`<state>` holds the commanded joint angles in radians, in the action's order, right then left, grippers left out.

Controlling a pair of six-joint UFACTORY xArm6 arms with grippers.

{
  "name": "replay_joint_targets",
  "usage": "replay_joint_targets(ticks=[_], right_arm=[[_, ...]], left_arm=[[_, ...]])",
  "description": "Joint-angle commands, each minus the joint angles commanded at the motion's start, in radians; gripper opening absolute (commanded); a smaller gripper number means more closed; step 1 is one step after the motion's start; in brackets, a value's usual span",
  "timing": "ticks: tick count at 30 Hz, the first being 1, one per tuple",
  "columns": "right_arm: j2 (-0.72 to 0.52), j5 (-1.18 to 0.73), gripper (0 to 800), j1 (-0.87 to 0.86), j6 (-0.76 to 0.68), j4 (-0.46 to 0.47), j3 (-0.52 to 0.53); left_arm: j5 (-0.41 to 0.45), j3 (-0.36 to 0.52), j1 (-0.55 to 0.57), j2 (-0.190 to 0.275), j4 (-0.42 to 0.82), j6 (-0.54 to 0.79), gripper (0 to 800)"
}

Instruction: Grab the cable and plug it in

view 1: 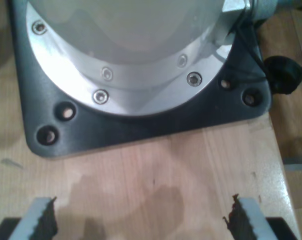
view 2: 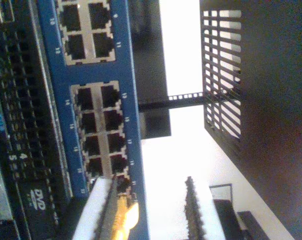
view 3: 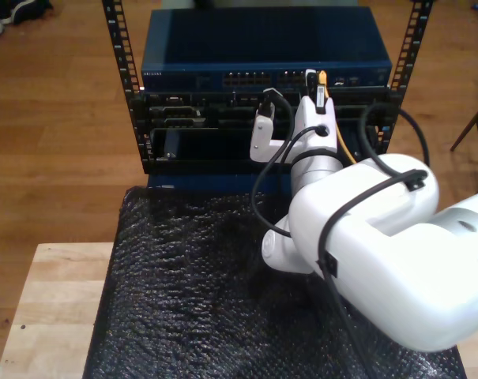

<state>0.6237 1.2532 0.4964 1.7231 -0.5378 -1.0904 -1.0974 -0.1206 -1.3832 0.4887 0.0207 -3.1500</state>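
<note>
Wooden plank floor (view 3: 57, 118) (warm brown) surrounds a pale wooden table (view 3: 49, 300).

Rack (view 3: 136, 103) stood behind the mat-covered table (view 3: 57, 292), switch (view 3: 262, 55) sat atop the rack, cable (view 3: 343, 142) ran down before the switch, my second gripper (view 2: 151, 210) was close before the switch ports (view 2: 101, 130).

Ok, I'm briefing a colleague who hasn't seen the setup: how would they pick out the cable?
Find the black rack beyond the table, then the blue switch in it. At its port row, my second gripper holds the cable: thin and yellow-orange, unlike the thick black arm cables.
</note>
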Motion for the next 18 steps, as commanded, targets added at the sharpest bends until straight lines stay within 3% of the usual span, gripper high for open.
replay_joint_targets(ticks=[10, 18], right_arm=[[-0.180, -0.201, 434, -0.020, 0.003, 0.006, 0.097], [-0.325, -0.433, 434, -0.104, 0.064, 0.009, 0.180]], left_arm=[[0.000, 0.000, 0.000, 0.000, 0.000, 0.000, 800], [0.000, 0.000, 0.000, 0.000, 0.000, 0.000, 800]])
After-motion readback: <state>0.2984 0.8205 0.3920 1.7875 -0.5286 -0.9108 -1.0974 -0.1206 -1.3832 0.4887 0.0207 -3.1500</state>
